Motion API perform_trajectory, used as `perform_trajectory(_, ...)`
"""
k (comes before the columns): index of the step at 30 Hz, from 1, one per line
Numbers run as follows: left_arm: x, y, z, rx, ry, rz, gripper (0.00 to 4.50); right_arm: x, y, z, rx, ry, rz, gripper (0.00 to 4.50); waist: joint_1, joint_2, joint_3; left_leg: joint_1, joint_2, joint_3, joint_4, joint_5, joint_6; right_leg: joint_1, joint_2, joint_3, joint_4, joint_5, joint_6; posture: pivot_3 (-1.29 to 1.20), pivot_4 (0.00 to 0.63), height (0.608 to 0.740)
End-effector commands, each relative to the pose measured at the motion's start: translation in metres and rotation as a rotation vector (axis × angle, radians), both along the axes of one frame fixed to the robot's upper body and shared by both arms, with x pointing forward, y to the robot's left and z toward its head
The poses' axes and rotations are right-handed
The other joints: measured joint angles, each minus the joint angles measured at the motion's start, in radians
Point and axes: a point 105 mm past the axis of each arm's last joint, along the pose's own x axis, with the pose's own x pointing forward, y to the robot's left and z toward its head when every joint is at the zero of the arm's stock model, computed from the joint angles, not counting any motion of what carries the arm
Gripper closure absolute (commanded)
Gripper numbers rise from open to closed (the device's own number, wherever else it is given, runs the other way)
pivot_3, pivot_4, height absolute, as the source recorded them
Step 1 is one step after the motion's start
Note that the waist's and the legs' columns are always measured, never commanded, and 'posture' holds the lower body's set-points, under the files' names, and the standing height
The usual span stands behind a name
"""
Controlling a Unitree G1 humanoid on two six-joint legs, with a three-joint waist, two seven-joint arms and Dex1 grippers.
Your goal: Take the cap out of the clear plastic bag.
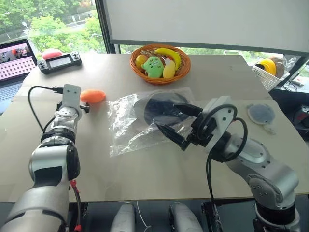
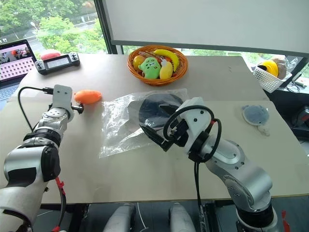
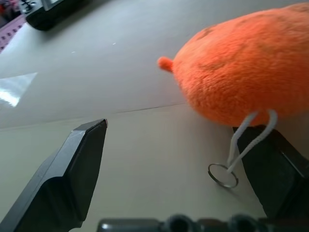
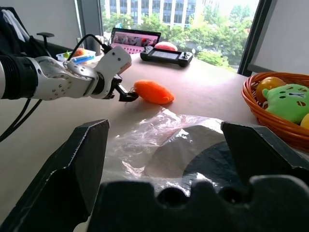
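Table (image 1: pixel 145 169); cap (image 1: pixel 161 108) veiled inside bag (image 1: pixel 123 125)

My two head cameras looked forward and down from above my arms, taking in the whole table (image 1: pixel 145 179) from the near edge to the window side. They shared nearly the same scene, slightly offset sideways. My left wrist camera sat low and very close to the tabletop, facing along my fingers at the orange plush toy (image 3: pixel 246 72) right before it. My right wrist camera looked level across the clear plastic bag (image 4: pixel 159 140) toward that same toy and my left gripper (image 4: pixel 126 94).
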Motion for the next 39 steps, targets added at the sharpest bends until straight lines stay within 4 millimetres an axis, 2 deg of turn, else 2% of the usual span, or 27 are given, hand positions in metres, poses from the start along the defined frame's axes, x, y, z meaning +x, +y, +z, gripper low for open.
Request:
perform_trajectory(1,0.004,-0.009,0.035,-0.077,-0.091,-0.151,0.04,-0.006,-0.004,0.011,0.001,-0.049,0.011,0.00,-0.004,0.000,0.000,0.000,0.000,0.000,0.000,0.000,0.000,0.000,0.000,0.000,0.000,0.000,0.000,0.00,0.150,0.735)
perform_trajectory(7,-0.015,-0.012,0.055,-0.180,-0.080,-0.440,0.04,-0.010,-0.005,0.009,-0.019,-0.031,0.032,0.00,-0.023,0.000,0.000,0.000,0.001,0.000,-0.001,0.000,0.000,-0.001,0.001,0.000,0.000,0.000,0.000,0.00,0.150,0.735)
perform_trajectory(9,-0.032,-0.006,0.063,-0.195,-0.076,-0.550,0.04,-0.011,-0.005,0.006,-0.031,-0.016,0.044,0.00,-0.029,0.000,0.000,0.000,0.001,0.000,-0.001,0.000,0.000,0.000,0.001,0.000,0.000,0.000,0.000,0.00,0.150,0.735)
perform_trajectory(11,-0.059,-0.001,0.073,-0.217,-0.091,-0.688,0.04,-0.012,-0.005,0.002,-0.052,-0.002,0.053,0.00,-0.039,0.000,0.000,0.000,0.001,0.000,-0.001,0.000,0.000,0.000,0.000,0.001,0.000,0.000,-0.001,0.00,0.150,0.735)
perform_trajectory(13,-0.110,0.007,0.064,-0.215,-0.005,-0.888,0.04,-0.009,-0.004,-0.006,-0.097,0.006,0.048,0.00,-0.053,0.001,0.000,0.000,0.002,0.000,-0.002,0.000,0.000,-0.001,0.001,0.001,0.000,0.000,-0.001,0.00,0.150,0.735)
perform_trajectory(15,-0.142,0.005,0.056,-0.210,0.067,-0.990,0.04,-0.008,-0.003,-0.011,-0.128,0.006,0.045,0.00,-0.063,0.001,0.000,0.001,0.003,0.002,-0.004,0.000,0.000,-0.002,0.001,0.002,0.000,0.000,-0.003,0.00,0.150,0.735)
perform_trajectory(17,-0.160,0.008,0.052,-0.240,0.090,-0.980,0.04,-0.005,-0.002,-0.020,-0.181,-0.005,0.033,0.00,-0.047,0.001,0.001,0.001,0.004,0.001,-0.004,0.000,0.000,-0.003,0.001,0.002,0.001,-0.001,-0.004,0.00,0.150,0.735)
perform_trajectory(20,-0.180,0.009,0.043,-0.262,0.121,-0.954,0.04,0.005,0.000,-0.044,-0.357,-0.072,-0.002,0.00,-0.028,0.001,0.001,0.001,0.004,0.000,-0.002,0.000,0.000,-0.002,0.001,0.000,0.001,-0.001,-0.004,0.00,0.150,0.735)
perform_trajectory(22,-0.187,0.000,0.042,-0.271,0.117,-0.968,0.04,0.009,0.002,-0.055,-0.446,-0.144,-0.003,0.00,-0.021,0.001,0.000,0.003,0.004,0.001,-0.001,0.000,0.000,0.000,0.001,0.000,-0.001,-0.005,0.003,0.00,0.150,0.735)
perform_trajectory(24,-0.189,-0.006,0.038,-0.265,0.120,-0.971,0.04,0.010,0.007,-0.064,-0.556,-0.253,0.020,0.00,-0.011,0.001,0.000,0.003,0.004,0.001,0.000,0.000,0.000,0.000,0.001,0.000,0.000,-0.006,0.003,0.00,0.150,0.735)
perform_trajectory(28,-0.188,-0.009,0.038,-0.272,0.100,-0.952,0.04,0.008,0.012,-0.082,-0.690,-0.384,0.084,0.00,-0.010,0.001,0.000,0.003,0.005,0.003,0.000,0.000,0.000,0.000,0.001,0.000,0.000,-0.006,0.004,0.00,0.150,0.735)
perform_trajectory(30,-0.186,-0.010,0.038,-0.272,0.100,-0.951,0.04,0.013,0.017,-0.088,-0.776,-0.500,0.097,0.00,-0.013,0.000,0.000,0.003,0.005,0.003,0.000,0.000,0.000,0.000,0.001,0.001,0.000,-0.006,0.003,0.00,0.150,0.735)
perform_trajectory(32,-0.184,-0.011,0.038,-0.269,0.100,-0.953,0.04,0.022,0.021,-0.096,-0.852,-0.588,0.088,0.00,-0.018,0.000,0.000,0.003,0.005,0.003,0.000,0.000,0.000,-0.001,0.001,0.001,0.000,-0.005,0.003,0.00,0.150,0.735)
perform_trajectory(35,-0.182,-0.013,0.037,-0.266,0.101,-0.959,0.04,0.040,0.020,-0.110,-0.945,-0.629,0.030,0.00,-0.018,0.000,0.000,0.004,0.005,0.003,0.000,0.000,0.000,-0.001,0.002,0.001,0.001,-0.005,0.003,0.00,0.150,0.735)
perform_trajectory(39,-0.180,-0.014,0.035,-0.269,0.107,-0.964,0.04,0.068,0.016,-0.111,-0.968,-0.615,-0.123,0.00,-0.017,-0.001,0.000,0.004,0.005,0.003,0.000,0.000,0.000,0.000,0.002,0.001,0.001,-0.002,-0.003,0.00,0.150,0.735)
